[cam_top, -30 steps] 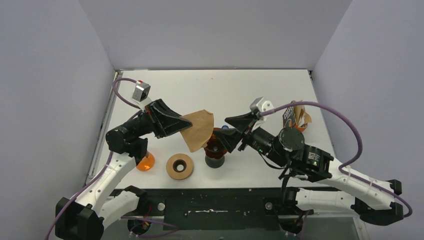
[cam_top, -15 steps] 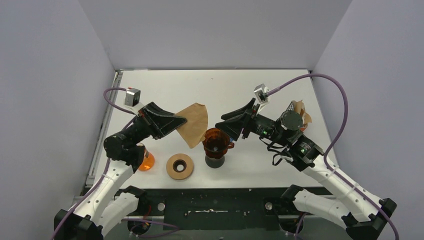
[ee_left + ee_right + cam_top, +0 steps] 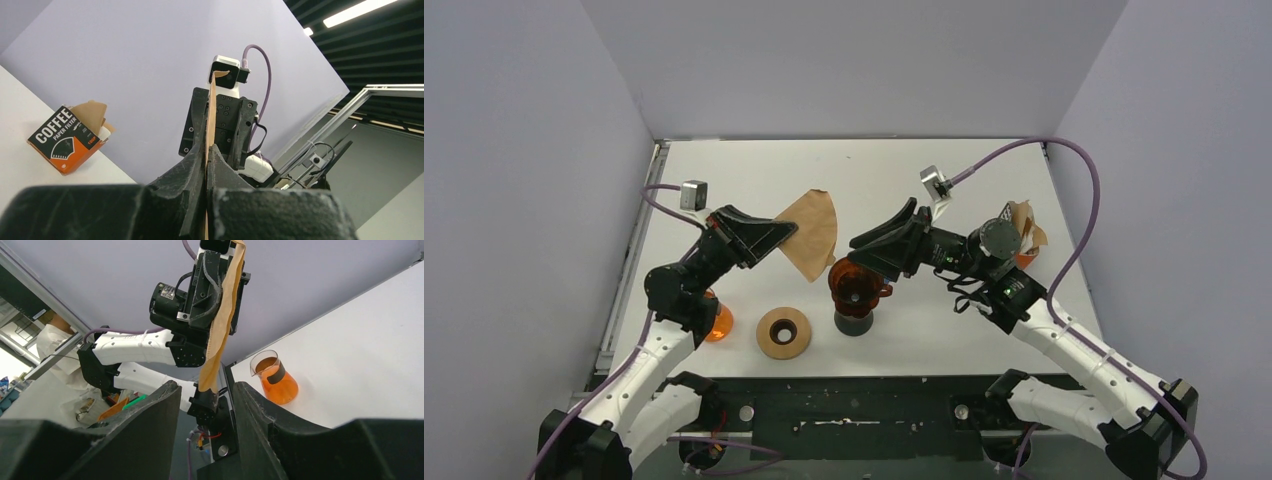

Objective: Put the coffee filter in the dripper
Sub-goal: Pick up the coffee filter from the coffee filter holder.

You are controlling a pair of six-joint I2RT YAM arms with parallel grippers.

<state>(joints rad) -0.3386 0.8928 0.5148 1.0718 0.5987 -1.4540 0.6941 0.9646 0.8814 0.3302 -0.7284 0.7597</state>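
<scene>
Up over the middle of the table (image 3: pixel 864 175), the left gripper (image 3: pixel 789 232) is pinched tight on one edge of the brown paper filter (image 3: pixel 812 232). The filter hangs in the air just up and left of the orange dripper (image 3: pixel 856 283), not in it. The right gripper (image 3: pixel 856 252) has its fingers spread apart, holding nothing, tips high above the dripper. Farther out, a wooden ring (image 3: pixel 783 332) and a flask of orange liquid (image 3: pixel 715 322) sit near the front, and the filter box (image 3: pixel 1014 232) is off to the right.
</scene>
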